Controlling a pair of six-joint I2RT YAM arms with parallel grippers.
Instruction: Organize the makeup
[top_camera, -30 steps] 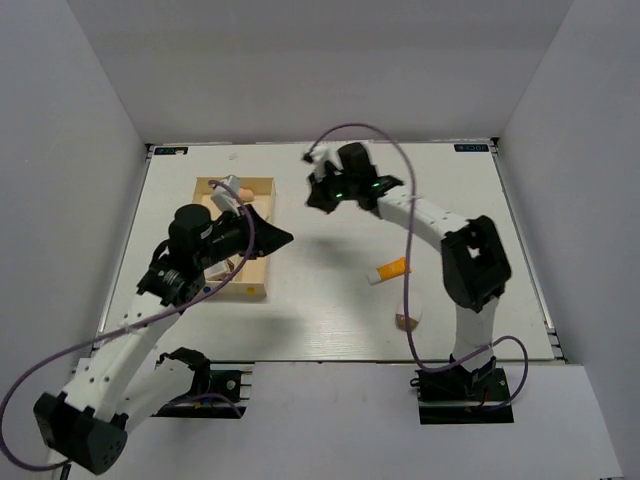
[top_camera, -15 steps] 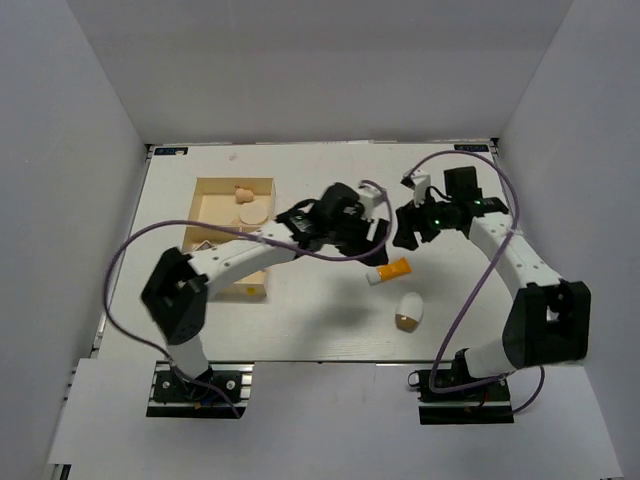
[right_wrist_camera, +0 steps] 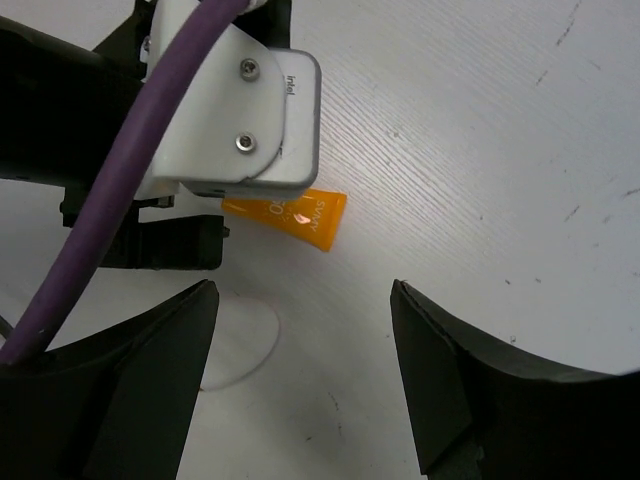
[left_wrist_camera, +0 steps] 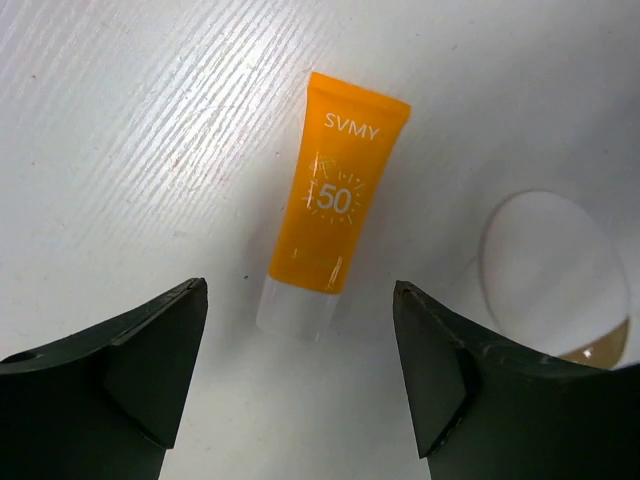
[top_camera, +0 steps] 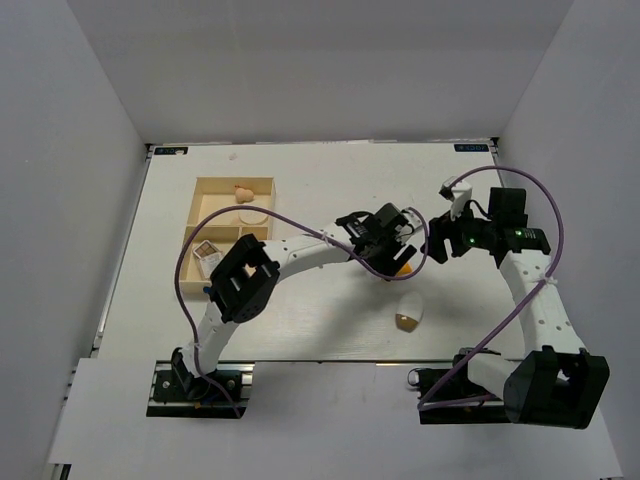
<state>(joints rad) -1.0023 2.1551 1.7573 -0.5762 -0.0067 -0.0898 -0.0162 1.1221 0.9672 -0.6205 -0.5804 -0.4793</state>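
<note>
An orange white-capped tube (left_wrist_camera: 335, 205) lies flat on the white table, its cap towards my left gripper (left_wrist_camera: 300, 287), which hangs open just above it with nothing held. In the top view the tube (top_camera: 403, 267) peeks out below the left gripper (top_camera: 392, 240). A white-tan egg shape (top_camera: 407, 313) lies nearer the front, also seen as the egg shape (left_wrist_camera: 555, 275) beside the tube. My right gripper (top_camera: 440, 245) is open and empty just right of the tube (right_wrist_camera: 300, 215). The right gripper (right_wrist_camera: 304, 285) faces the left wrist.
The pale wooden divided box (top_camera: 235, 181) stands at the left, holding a peach sponge (top_camera: 242, 192), a round cream puff (top_camera: 251, 213) and a palette (top_camera: 207, 252). The left wrist's white camera housing (right_wrist_camera: 250, 110) is close in front of the right gripper. White walls surround the table.
My left arm swung from the wooden box across to the orange tube and its jaws opened. My right arm drew back from the table's middle to the right and opened too.
</note>
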